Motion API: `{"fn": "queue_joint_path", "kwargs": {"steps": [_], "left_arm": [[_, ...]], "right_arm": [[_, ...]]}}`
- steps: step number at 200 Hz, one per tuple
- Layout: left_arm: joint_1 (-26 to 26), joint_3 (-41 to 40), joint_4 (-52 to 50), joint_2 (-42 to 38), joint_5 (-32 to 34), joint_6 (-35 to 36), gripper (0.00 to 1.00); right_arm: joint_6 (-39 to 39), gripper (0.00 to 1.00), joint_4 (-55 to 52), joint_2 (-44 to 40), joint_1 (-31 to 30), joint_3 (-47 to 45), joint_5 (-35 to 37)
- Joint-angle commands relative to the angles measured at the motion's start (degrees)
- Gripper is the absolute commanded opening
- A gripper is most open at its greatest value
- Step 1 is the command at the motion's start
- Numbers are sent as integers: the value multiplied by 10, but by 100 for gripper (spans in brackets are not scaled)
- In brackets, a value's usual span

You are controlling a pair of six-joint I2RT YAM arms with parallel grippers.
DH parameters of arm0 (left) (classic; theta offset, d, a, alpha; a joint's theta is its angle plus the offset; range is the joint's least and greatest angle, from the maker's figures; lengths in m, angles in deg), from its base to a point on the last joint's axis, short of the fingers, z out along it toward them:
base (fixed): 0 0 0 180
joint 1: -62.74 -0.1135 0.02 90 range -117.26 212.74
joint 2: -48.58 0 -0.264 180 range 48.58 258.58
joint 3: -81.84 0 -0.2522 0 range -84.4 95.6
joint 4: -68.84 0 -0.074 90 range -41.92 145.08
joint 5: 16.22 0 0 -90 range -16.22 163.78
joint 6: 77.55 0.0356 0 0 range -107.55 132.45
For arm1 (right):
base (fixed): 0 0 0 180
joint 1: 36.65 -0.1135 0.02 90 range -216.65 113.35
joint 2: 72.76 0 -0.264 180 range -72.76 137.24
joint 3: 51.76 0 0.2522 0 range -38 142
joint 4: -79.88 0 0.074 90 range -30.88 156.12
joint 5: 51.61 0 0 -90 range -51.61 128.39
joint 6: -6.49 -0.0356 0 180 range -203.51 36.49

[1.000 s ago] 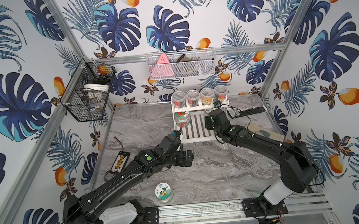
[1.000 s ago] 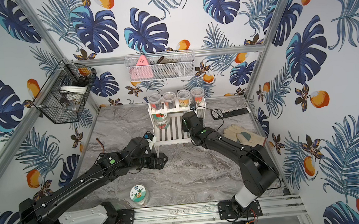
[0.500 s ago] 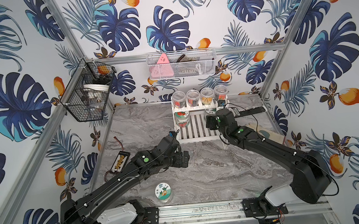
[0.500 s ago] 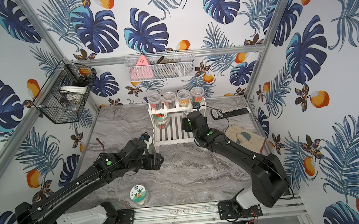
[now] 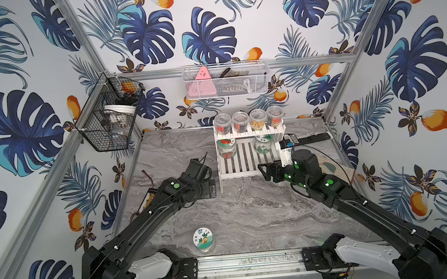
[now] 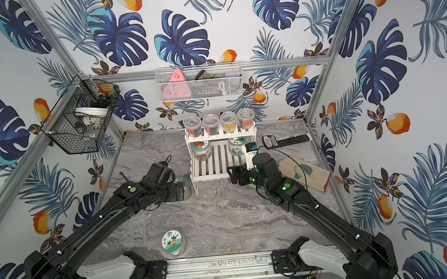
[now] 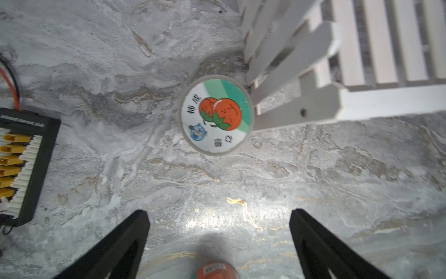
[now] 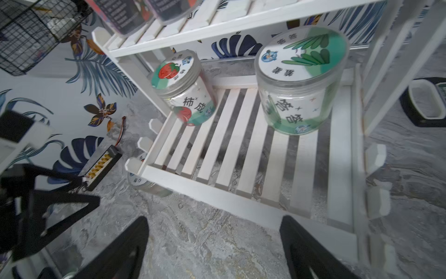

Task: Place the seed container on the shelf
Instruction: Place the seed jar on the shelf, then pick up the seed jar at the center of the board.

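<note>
The white two-tier shelf point(image 5: 246, 161) point(image 6: 219, 164) point(image 8: 241, 154) stands at the back of the marble table. Several jars fill its upper tier. On the lower tier stand a green-leaf seed container point(image 5: 262, 143) point(image 8: 301, 79) and a red-fruit one point(image 5: 227, 146) point(image 8: 183, 89). My right gripper point(image 5: 264, 169) point(image 8: 214, 221) hangs open before the lower tier, touching nothing. Another seed container with an orange-fruit lid point(image 7: 216, 114) point(image 6: 182, 182) stands on the table against the shelf's left leg. My left gripper point(image 6: 181, 192) point(image 7: 218, 212) is open just short of it. A third seed container point(image 5: 203, 238) stands near the front rail.
A black wire basket point(image 5: 109, 114) hangs on the left wall and a white mesh basket point(image 5: 225, 82) on the back wall. A black charger board point(image 7: 21, 164) lies left of my left gripper. A black handset point(image 5: 305, 139) and a glove point(image 6: 305, 174) lie right of the shelf.
My right gripper has opened and drawn back from the lower tier, leaving the green-leaf container standing there. My left gripper has shifted left toward the container beside the shelf leg.
</note>
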Motion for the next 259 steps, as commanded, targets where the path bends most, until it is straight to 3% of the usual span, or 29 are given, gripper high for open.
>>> {"fn": "queue_joint_path", "kwargs": {"steps": [1, 29, 162, 180, 207, 259], "left_arm": [[-37, 2, 28, 21, -31, 17, 99], [-65, 8, 85, 82, -100, 38, 99], [-72, 51, 122, 228, -85, 73, 99], [-72, 48, 124, 233, -83, 81, 98], [-72, 46, 114, 227, -80, 91, 89], [-68, 13, 77, 150, -81, 79, 79]], "right_arm": [[-24, 89, -19, -19, -2, -12, -67], [-41, 92, -14, -23, -2, -24, -103], [-56, 97, -43, -23, -2, -36, -139], [-57, 98, -46, -17, -2, -37, -143], [-51, 95, -48, -11, -2, -37, -164], [-48, 95, -46, -8, -2, -45, -167]]}}
